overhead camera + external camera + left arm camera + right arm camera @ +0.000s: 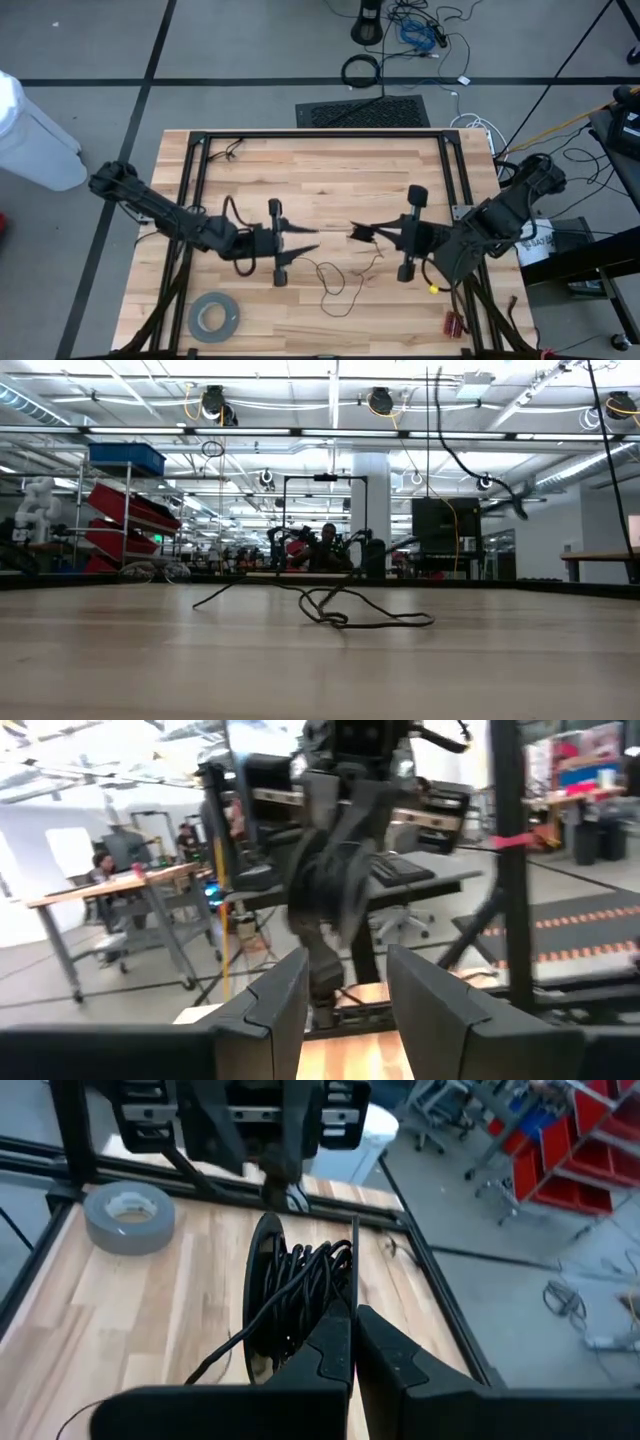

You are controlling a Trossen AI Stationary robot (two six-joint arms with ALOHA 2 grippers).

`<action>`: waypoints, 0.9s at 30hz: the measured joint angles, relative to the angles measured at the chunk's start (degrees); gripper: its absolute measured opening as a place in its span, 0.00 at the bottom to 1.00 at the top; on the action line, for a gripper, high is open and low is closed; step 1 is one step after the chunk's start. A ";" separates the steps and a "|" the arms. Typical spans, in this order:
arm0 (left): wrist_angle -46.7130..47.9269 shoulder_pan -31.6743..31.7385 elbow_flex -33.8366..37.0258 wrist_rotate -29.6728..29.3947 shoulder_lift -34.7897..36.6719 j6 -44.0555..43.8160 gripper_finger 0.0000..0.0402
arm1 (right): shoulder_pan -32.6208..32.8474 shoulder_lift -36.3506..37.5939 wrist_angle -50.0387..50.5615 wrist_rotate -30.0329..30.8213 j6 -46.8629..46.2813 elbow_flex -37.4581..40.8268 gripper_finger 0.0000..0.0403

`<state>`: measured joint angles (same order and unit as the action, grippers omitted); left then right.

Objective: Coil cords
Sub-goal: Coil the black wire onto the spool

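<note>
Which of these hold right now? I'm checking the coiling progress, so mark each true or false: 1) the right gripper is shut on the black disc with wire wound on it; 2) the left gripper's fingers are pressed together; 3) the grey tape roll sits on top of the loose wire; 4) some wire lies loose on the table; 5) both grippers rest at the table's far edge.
1) True: the right gripper is shut on the disc, wire bunched on it.
2) False: the left gripper shows a gap between its fingers.
3) False: the tape roll lies apart from the loose wire, near the table's front left.
4) True.
5) False: they face each other mid-table.
</note>
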<state>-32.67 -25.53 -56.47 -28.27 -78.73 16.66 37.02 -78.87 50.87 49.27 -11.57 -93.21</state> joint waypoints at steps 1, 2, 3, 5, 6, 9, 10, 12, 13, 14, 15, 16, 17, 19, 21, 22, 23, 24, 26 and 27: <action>0.54 -0.84 0.00 0.00 0.17 0.29 0.36 | -0.22 -0.49 -1.32 -0.04 1.04 0.00 0.00; 0.84 -1.61 0.00 -0.05 0.29 0.41 0.36 | -0.51 -1.07 -2.53 -0.07 1.88 0.01 0.00; 1.28 -2.36 0.00 -0.64 0.52 0.44 0.36 | -0.80 -1.64 -4.31 -0.21 2.76 0.32 0.00; 2.98 -3.87 0.00 -2.91 1.22 0.51 0.36 | -1.62 -2.77 -8.06 -0.36 4.40 1.35 0.00; 3.38 -4.39 0.00 -4.14 1.59 0.78 0.36 | -2.27 -3.33 -10.29 -1.39 5.29 2.00 0.00; 6.15 -6.27 0.00 -7.43 3.44 1.94 0.36 | -4.43 -5.07 -17.44 -5.08 7.74 4.15 0.00; 7.37 -6.82 -0.01 -7.86 4.06 1.91 0.36 | -5.10 -5.61 -19.34 -5.75 8.52 4.72 0.00; 10.40 -7.83 -0.02 -8.61 5.19 1.67 0.36 | -6.21 -6.57 -21.98 -6.43 9.92 5.09 0.00; 11.99 -8.28 -0.02 -9.01 5.64 1.06 0.36 | -6.75 -6.99 -23.13 -6.56 10.59 5.09 0.00; 13.45 -8.69 -0.02 -9.48 5.92 0.25 0.36 | -7.34 -7.32 -24.76 -7.34 11.22 5.09 0.00; 14.79 -9.14 -0.02 -9.66 6.11 -0.67 0.36 | -7.81 -7.59 -26.28 -8.25 11.87 5.09 0.00; 16.05 -9.51 -0.02 -9.89 6.17 -1.35 0.36 | -8.40 -8.00 -27.99 -9.42 12.63 5.09 0.00; 17.08 -9.89 -0.02 -9.94 6.16 -1.90 0.36 | -8.99 -8.33 -29.95 -10.63 13.53 5.09 0.00; 17.85 -10.59 -0.02 -10.65 5.98 -2.53 0.36 | -9.83 -9.00 -32.68 -13.61 14.89 5.09 0.00; 17.55 -11.16 -0.02 -13.40 5.89 -2.84 0.36 | -10.15 -9.18 -33.35 -15.62 15.17 5.09 0.00; 17.44 -11.69 -0.02 -15.56 5.89 -3.21 0.36 | -10.28 -9.27 -33.43 -16.12 14.91 5.09 0.00; 17.40 -12.28 -0.02 -18.03 5.87 -3.99 0.36 | -10.43 -9.29 -33.41 -16.39 14.76 5.09 0.00; 17.35 -12.90 -0.02 -20.15 5.85 -4.32 0.36 | -10.40 -9.33 -33.15 -16.41 14.60 5.09 0.00; 17.12 -14.17 -0.02 -21.56 5.85 -4.27 0.36 | -10.09 -9.42 -32.96 -16.46 14.40 5.09 0.00; 17.03 -14.69 -0.02 -21.60 5.85 -4.26 0.36 | -9.92 -9.42 -32.98 -16.46 14.45 5.09 0.00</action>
<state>-15.64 -40.22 -56.49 -49.88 -72.88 12.40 27.10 -88.29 17.89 32.82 2.87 -88.12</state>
